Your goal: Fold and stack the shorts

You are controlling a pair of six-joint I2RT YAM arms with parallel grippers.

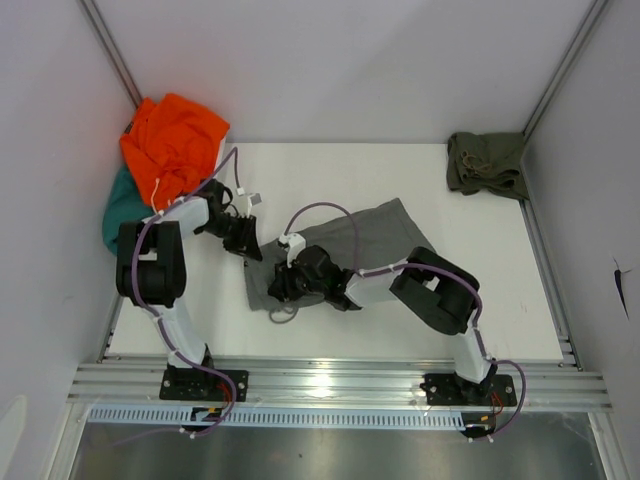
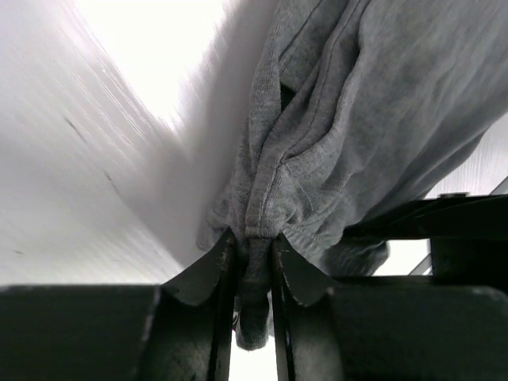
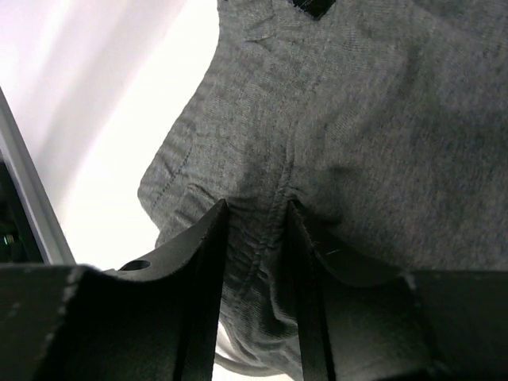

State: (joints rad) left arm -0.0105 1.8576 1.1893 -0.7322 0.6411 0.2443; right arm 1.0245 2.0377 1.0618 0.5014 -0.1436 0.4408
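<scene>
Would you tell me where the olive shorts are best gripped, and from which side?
Probably pinch the olive shorts at their near left edge, coming from the open left: they lie folded in the far right corner, boxed in behind and rightward.

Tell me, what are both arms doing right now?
Left fingers pinching grey shorts. Right fingers gripping them too. Olive shorts apart, far corner. Nothing in the way.

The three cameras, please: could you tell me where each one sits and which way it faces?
Top external: above and behind the bases, looking down on the white table; left arm and right arm show whole.
Left wrist: on the left arm, looking along the left gripper, shut on a bunch of the grey shorts.
Right wrist: on the right arm, looking along the right gripper, straddling grey cloth.
Shared: all three show the grey shorts.
</scene>
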